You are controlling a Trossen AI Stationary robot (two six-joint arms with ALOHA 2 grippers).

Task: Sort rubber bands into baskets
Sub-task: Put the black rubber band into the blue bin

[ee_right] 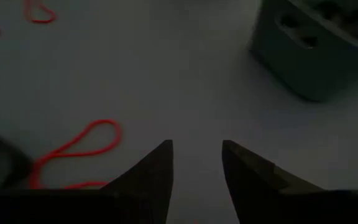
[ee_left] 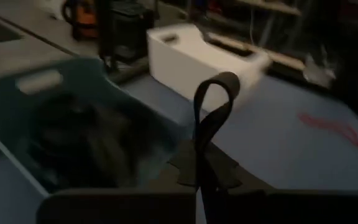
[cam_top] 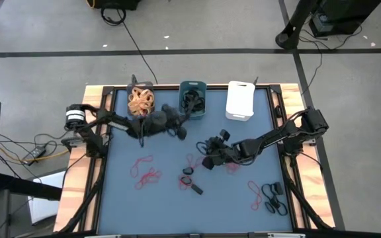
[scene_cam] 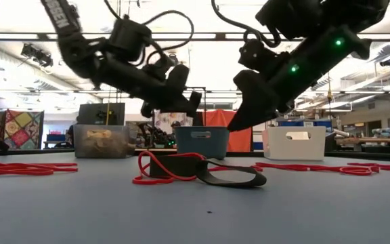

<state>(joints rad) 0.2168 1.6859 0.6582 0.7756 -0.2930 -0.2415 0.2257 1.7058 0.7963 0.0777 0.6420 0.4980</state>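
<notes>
Three baskets stand along the far edge: a dark one [cam_top: 141, 100] with tan rubber bands, a teal one [cam_top: 192, 98] with black bands, and a white one [cam_top: 240, 99]. My left gripper [cam_top: 179, 128] hovers just in front of the teal basket [ee_left: 73, 124], shut on a black rubber band [ee_left: 216, 99]. My right gripper [cam_top: 210, 151] stands open above the table's middle, nothing between its fingers [ee_right: 196, 163]. Loose red bands [cam_top: 144, 172] and black bands [cam_top: 189, 182] lie flat on the blue table. My left gripper pinches the black band by one end [ee_left: 202, 152] between its two shut fingers. It reaches in from the table's left, nearly level. The rest of the band stands out beyond the fingertips as an open loop [ee_left: 219, 84], lifted clear of the table.
More red bands [cam_top: 194, 162] lie beside my right gripper, one just ahead of its fingers [ee_right: 79, 148]. Black bands [cam_top: 274, 197] and a red one [cam_top: 253, 192] lie near the right front corner. Wooden rails [cam_top: 78, 178] border the table.
</notes>
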